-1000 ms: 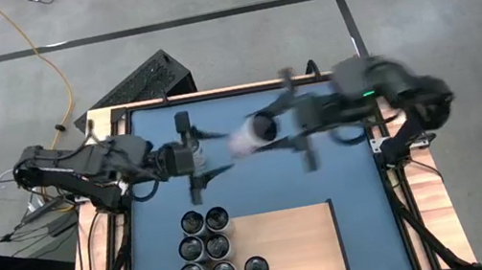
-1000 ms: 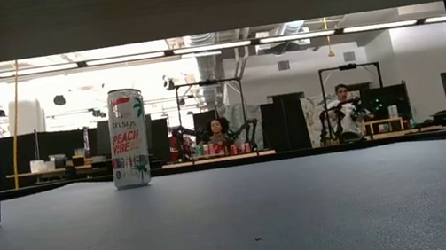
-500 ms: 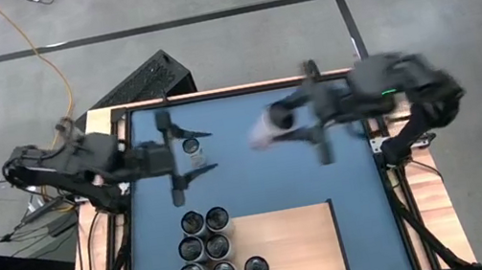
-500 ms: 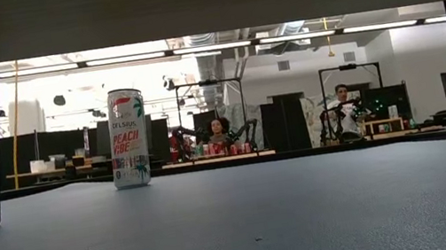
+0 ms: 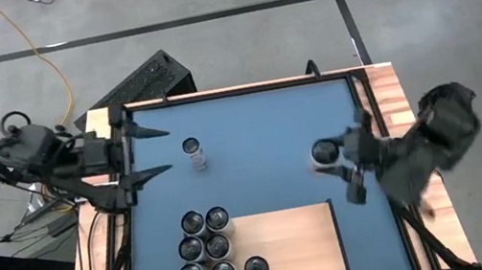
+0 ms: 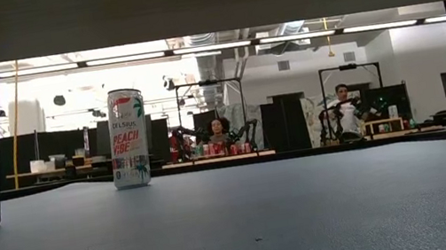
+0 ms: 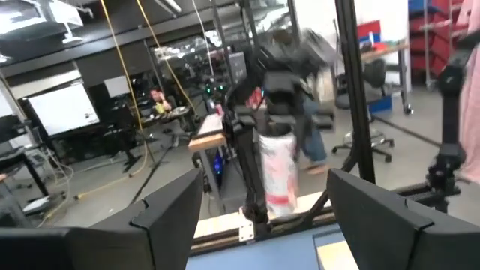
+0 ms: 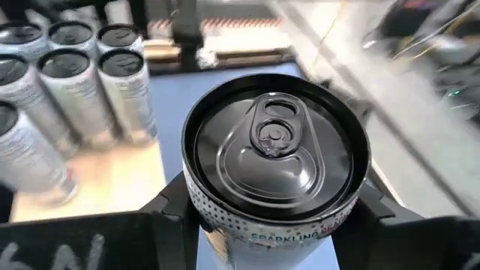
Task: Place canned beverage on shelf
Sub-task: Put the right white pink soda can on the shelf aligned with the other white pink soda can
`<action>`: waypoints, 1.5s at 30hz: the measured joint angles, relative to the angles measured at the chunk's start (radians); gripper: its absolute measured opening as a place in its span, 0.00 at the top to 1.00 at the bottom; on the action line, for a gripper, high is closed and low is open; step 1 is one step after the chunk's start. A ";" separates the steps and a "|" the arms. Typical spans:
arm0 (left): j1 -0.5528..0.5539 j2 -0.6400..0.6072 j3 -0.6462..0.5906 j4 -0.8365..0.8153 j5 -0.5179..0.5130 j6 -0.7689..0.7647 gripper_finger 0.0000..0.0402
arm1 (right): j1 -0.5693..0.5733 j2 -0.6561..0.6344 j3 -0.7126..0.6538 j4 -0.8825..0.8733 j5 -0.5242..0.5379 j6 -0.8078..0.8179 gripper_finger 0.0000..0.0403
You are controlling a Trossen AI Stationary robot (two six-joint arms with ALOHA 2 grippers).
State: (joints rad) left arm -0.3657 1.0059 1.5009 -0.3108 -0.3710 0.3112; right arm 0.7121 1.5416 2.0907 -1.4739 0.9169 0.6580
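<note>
Seven cans (image 5: 211,249) crowd the shelf's (image 5: 292,243) left; its right lies free.

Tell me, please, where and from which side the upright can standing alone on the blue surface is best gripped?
Grip the lone can around the middle of its round side wall, coming in level from the left, where the open left gripper already faces it. It stands upright and apart from the cans on the shelf. The right gripper already holds another can.
</note>
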 joint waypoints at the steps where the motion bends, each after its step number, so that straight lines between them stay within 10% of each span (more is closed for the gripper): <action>1: -0.003 -0.007 0.000 0.003 0.000 -0.002 0.32 | 0.032 -0.013 -0.066 0.044 0.068 0.038 0.51; 8: -0.010 -0.017 0.000 0.000 0.000 -0.011 0.32 | 0.097 -0.178 -0.535 0.513 0.205 0.027 0.51; 18: -0.010 -0.019 0.000 -0.012 -0.002 -0.006 0.32 | -0.171 -0.338 -0.929 1.352 -0.342 -0.399 0.51; 31: -0.010 -0.019 0.000 -0.062 -0.010 -0.031 0.32 | -0.264 -0.115 -0.746 1.266 -0.612 -0.516 0.51; 37: -0.010 -0.019 0.000 -0.078 -0.011 -0.036 0.32 | -0.264 0.043 -0.463 0.942 -0.603 -0.546 0.51; 45: -0.010 -0.018 0.000 -0.105 -0.010 -0.054 0.32 | -0.290 0.147 -0.410 0.955 -0.640 -0.480 0.51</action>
State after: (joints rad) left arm -0.3752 0.9874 1.5005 -0.4159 -0.3813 0.2573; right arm 0.4217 1.6882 1.6810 -0.5186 0.2768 0.1775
